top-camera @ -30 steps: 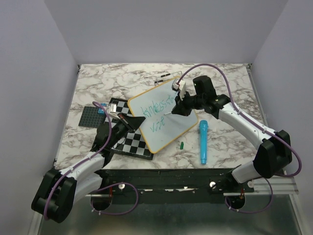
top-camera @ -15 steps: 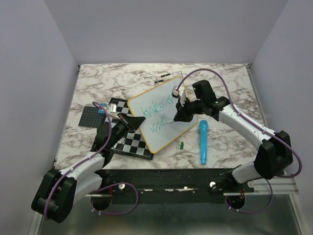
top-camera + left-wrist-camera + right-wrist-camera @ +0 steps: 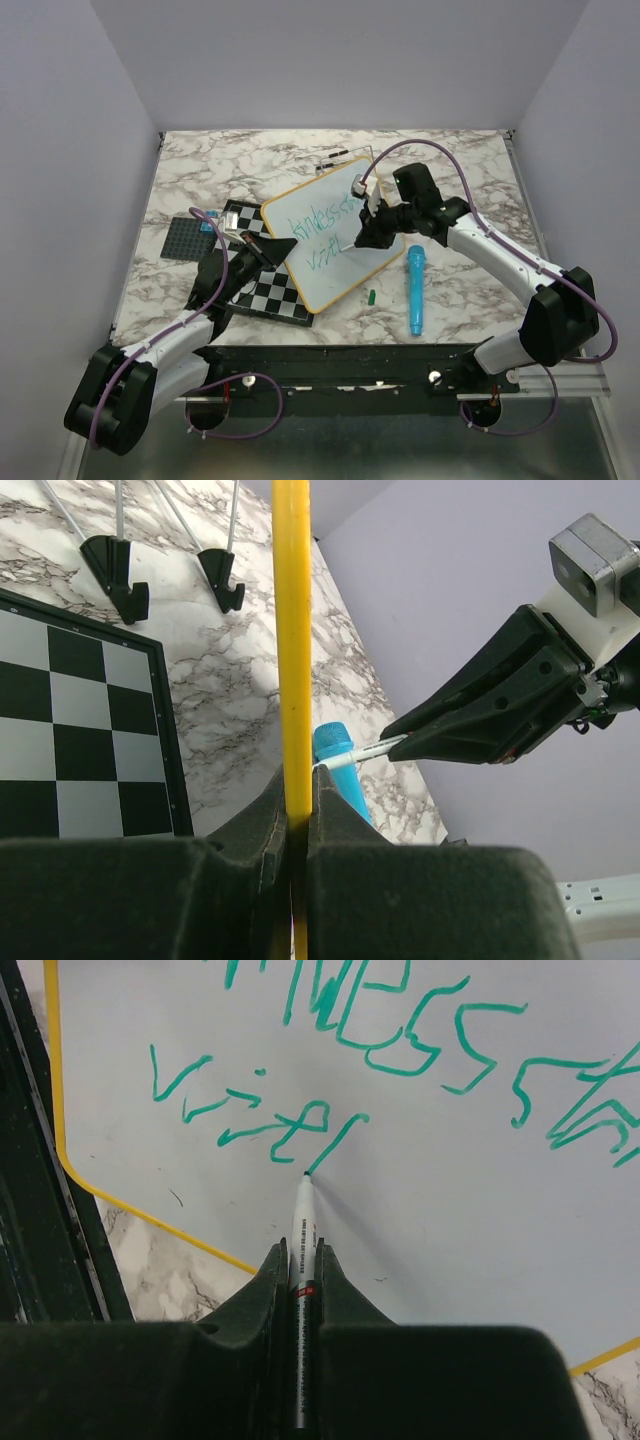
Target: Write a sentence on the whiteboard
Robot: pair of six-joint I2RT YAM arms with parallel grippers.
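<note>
The whiteboard (image 3: 340, 250), white with a thin yellow frame, stands tilted in the middle of the table. My left gripper (image 3: 268, 246) is shut on its yellow edge (image 3: 292, 630). My right gripper (image 3: 362, 236) is shut on a white marker (image 3: 302, 1235). The marker's tip touches the board (image 3: 420, 1200) at the end of a green stroke. The sentence (image 3: 400, 1050) shows as green letters in two lines: "kindess st" above and a few letters plus a fresh stroke below. The marker also shows in the left wrist view (image 3: 365, 750).
A black-and-white checkered board (image 3: 262, 285) lies under the left gripper. A dark grey baseplate (image 3: 185, 238) lies at the left. A blue cylindrical object (image 3: 414, 288) and a small green cap (image 3: 371, 296) lie right of the whiteboard. A small stand's black feet (image 3: 125, 570) show behind.
My right gripper has moved slightly down, still at the lower line. The lower line has gained letters. The left arm has not moved.
</note>
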